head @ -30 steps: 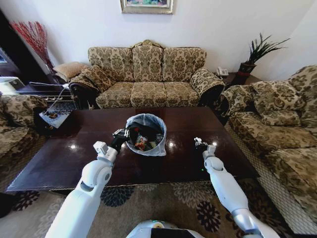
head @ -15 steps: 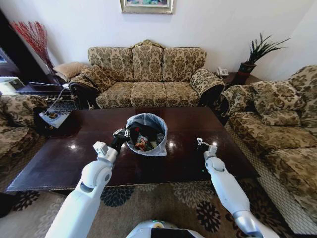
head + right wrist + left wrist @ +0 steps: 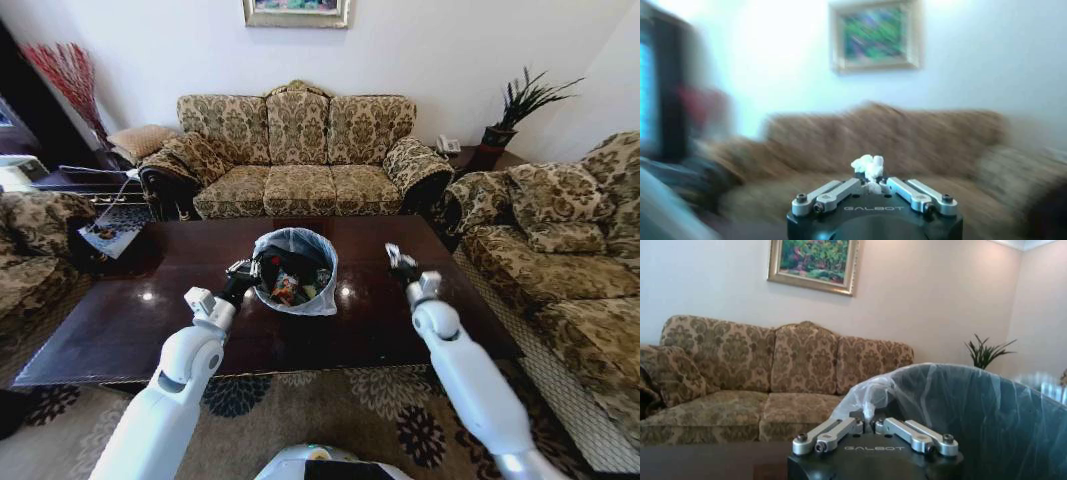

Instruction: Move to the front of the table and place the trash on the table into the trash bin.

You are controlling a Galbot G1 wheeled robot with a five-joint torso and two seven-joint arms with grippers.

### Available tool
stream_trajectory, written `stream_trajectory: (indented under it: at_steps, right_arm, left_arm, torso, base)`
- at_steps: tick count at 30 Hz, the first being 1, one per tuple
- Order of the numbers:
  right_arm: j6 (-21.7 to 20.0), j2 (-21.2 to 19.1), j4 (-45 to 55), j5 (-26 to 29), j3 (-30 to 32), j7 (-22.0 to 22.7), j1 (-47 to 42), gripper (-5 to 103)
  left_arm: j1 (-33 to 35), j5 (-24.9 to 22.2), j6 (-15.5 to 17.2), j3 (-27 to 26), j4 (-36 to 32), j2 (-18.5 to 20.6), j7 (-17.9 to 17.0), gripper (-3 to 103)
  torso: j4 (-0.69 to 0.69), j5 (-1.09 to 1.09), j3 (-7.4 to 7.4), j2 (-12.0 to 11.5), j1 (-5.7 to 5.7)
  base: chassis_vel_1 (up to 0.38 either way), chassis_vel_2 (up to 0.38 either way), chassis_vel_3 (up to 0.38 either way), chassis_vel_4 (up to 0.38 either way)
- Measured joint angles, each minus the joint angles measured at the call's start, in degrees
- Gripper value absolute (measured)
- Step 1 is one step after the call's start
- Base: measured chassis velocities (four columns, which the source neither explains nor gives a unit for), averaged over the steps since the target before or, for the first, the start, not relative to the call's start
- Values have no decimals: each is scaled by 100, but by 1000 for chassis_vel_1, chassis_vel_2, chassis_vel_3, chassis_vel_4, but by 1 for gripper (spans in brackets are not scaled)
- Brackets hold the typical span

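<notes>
Right of the trash bin [image 3: 297, 270], a white tissue [image 3: 868, 167] is pinched in the raised right end effector [image 3: 399, 262]; the left end effector [image 3: 243, 274] is clamped on the bin's bag-lined rim above the tabletop [image 3: 120, 320].

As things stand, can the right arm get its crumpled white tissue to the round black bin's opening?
Probably yes. The right gripper, shut on the crumpled white tissue, hangs above the glossy dark brown table beside the round black bag-lined bin, nothing between them.
</notes>
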Motion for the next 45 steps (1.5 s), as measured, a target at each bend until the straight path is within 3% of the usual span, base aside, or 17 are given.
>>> stream_trajectory:
  at_steps: [1,3,6,10,15,17,20,24,29,32,34,41,45]
  right_arm:
    - [0,0,0,0,0,0,0,0]
    - [-578,-519,821,1384,-375,159,719,0]
    - [-1032,-1023,1305,2812,-1016,363,1738,0]
    - [-1273,-1165,1494,3456,-1697,609,2405,0]
    - [-1469,-1204,1520,3161,-2359,593,2508,-2]
    - [-1503,-1215,1499,3038,-2460,535,2509,3]
    - [-1546,-1202,1355,2687,-2818,399,2679,19]
    - [-1556,-1064,1204,2547,-3101,437,2876,30]
    - [-1551,-978,1111,2471,-3188,440,2944,46]
    - [-1536,-955,1019,2446,-3213,438,3004,63]
    - [-1527,-949,996,2431,-3217,436,3011,63]
    - [-1485,-959,967,2382,-3274,412,3014,94]
    - [-1455,-937,957,2345,-3316,400,3022,100]
  left_arm:
    - [0,0,0,0,0,0,0,4]
    - [-41,63,0,101,78,-55,11,4]
    - [-67,130,0,165,139,-150,24,4]
    - [-75,147,0,170,153,-174,35,4]
    - [-99,146,0,125,156,-140,35,4]
    - [-101,145,0,117,161,-135,35,4]
    - [-104,144,0,108,182,-153,35,4]
    - [-106,148,0,113,183,-196,37,4]
    - [-116,149,0,105,183,-194,38,4]
    - [-149,147,0,93,187,-183,38,4]
    - [-151,145,1,93,187,-183,39,4]
    - [-137,142,5,93,181,-187,41,4]
    - [-133,137,5,88,159,-171,43,4]
  torso:
    - [0,0,0,0,0]
    - [-2,0,0,0,-1]
    - [-1,-2,0,0,0]
    - [0,-1,0,0,1]
    - [-1,1,0,0,0]
    - [-1,1,1,0,0]
    - [-3,1,1,0,0]
    - [0,0,1,0,0]
    - [0,0,1,0,0]
    - [-2,0,1,0,0]
    - [-2,1,1,0,1]
    - [-1,0,1,0,0]
    - [-2,1,1,0,1]
  base:
    - [0,0,0,0]
    - [0,0,0,0]
    - [0,0,0,0]
    - [0,0,0,0]
    - [0,0,0,0]
    - [0,0,0,0]
    - [0,0,0,0]
    - [0,0,0,0]
    - [0,0,0,0]
    - [0,0,0,0]
    - [0,0,0,0]
    - [0,0,0,0]
    - [0,0,0,0]
